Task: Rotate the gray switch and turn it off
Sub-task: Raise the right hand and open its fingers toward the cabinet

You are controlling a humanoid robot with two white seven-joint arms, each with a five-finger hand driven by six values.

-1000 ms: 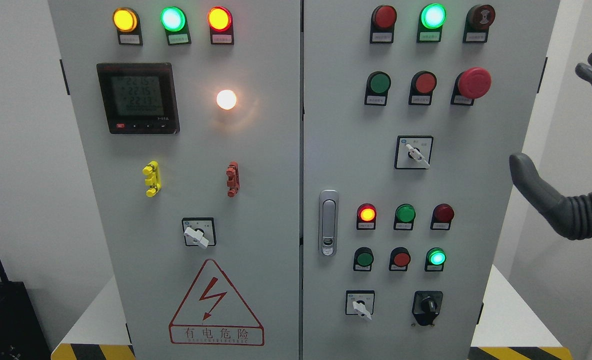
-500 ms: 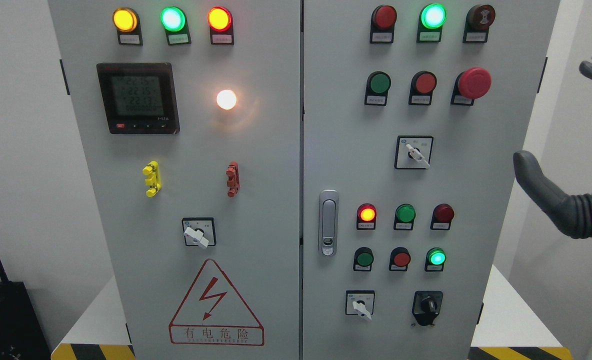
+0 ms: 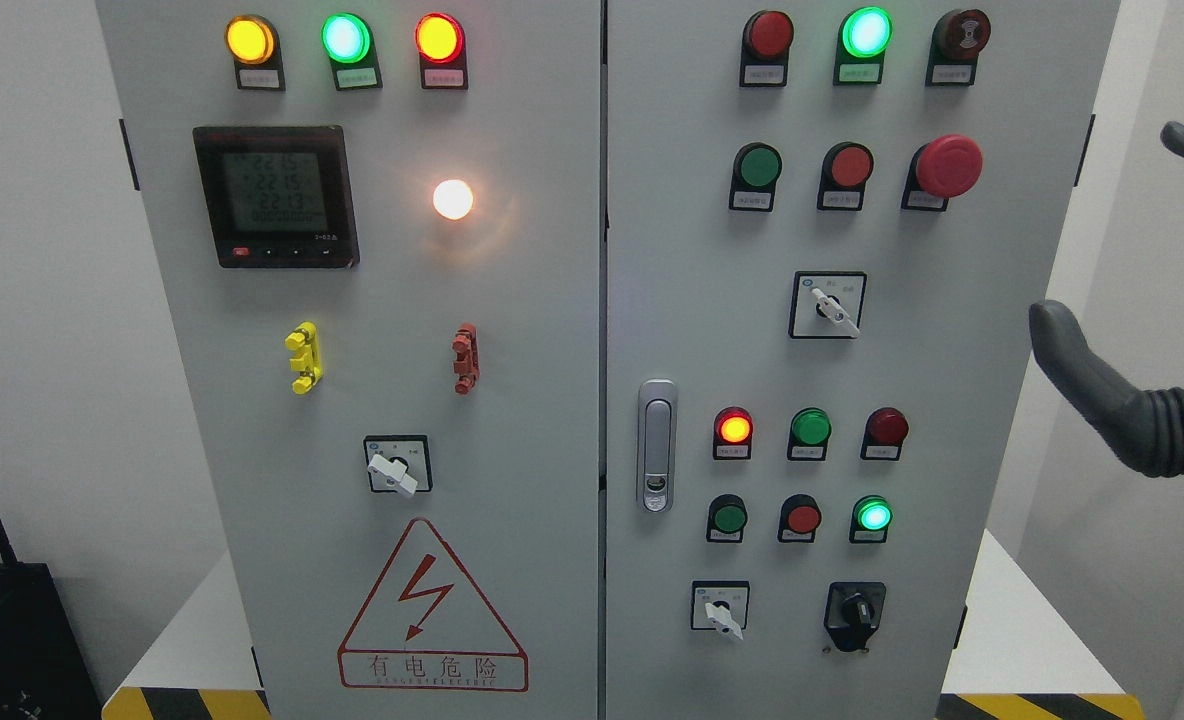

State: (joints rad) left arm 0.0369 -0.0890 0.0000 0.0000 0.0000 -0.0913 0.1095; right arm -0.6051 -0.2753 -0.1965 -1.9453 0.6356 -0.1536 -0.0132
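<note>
right hand (image 3: 1152,400) was at the far right edge, beside the cabinet (image 3: 552,300) and clear of it, fingers spread wide, thumb out toward the panel, gripping nothing. left hand wasn't in frame.

gray rotary switches: three, each with its lever pointing down-right. one on the left door (image 3: 398,466), one mid right door (image 3: 829,305), one bottom right door (image 3: 720,607). can't tell which one was the target. one black knob switch (image 3: 855,611) sat next to the bottom gray one.

left door: three lit lamps on top, amber (image 3: 250,39), green (image 3: 345,38), red (image 3: 439,38), plus one white lamp (image 3: 453,199), one meter (image 3: 275,195), one warning triangle (image 3: 432,607).

right door: one red mushroom button (image 3: 948,165), one silver door latch (image 3: 657,445).
</note>
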